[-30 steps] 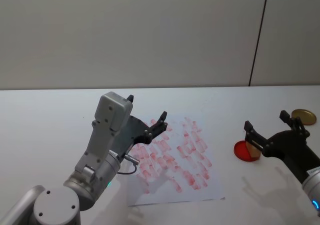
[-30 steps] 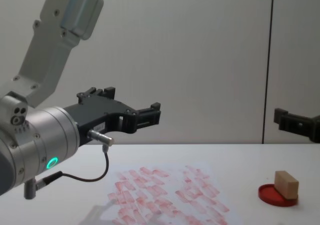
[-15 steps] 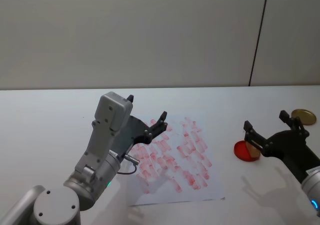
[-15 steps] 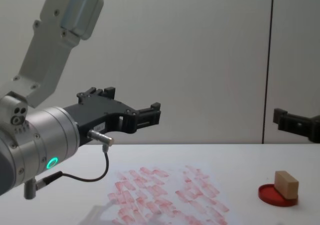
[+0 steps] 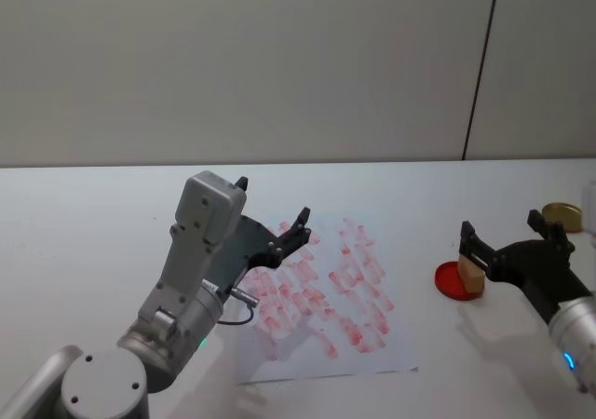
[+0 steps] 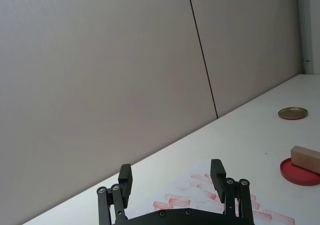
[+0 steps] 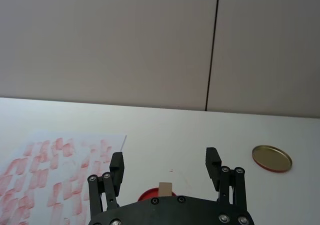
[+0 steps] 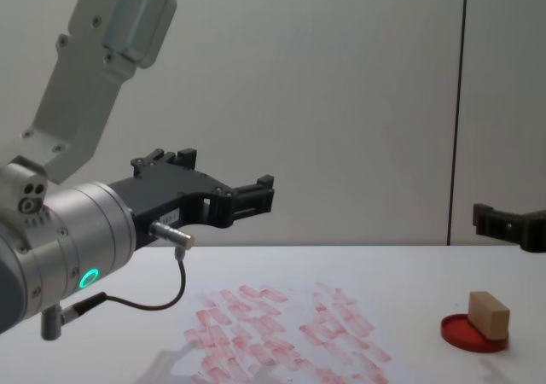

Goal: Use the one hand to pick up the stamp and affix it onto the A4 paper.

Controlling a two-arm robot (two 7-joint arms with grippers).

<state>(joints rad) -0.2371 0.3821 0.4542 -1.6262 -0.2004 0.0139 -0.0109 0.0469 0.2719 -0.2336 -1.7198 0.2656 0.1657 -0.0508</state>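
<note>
The stamp (image 5: 470, 272), a small tan wooden block, stands on the red ink pad (image 5: 452, 280) at the right of the table. My right gripper (image 5: 501, 225) hovers open well above the stamp (image 7: 165, 189), which lies between and below its spread fingers. In the chest view the stamp (image 8: 488, 314) sits below the right gripper (image 8: 505, 227). The A4 paper (image 5: 321, 293), covered in red prints, lies mid-table. My left gripper (image 5: 275, 205) hangs open over the paper's left part, holding nothing; its own wrist view shows the left gripper (image 6: 170, 171) empty.
A round gold lid (image 5: 564, 216) lies at the far right, behind the ink pad. A black cable (image 8: 162, 299) dangles from the left wrist. Bare white table surrounds the paper, with a grey wall behind.
My right gripper has shifted slightly to the right and lower, closer over the stamp. The left arm, the stamp and the paper have not moved.
</note>
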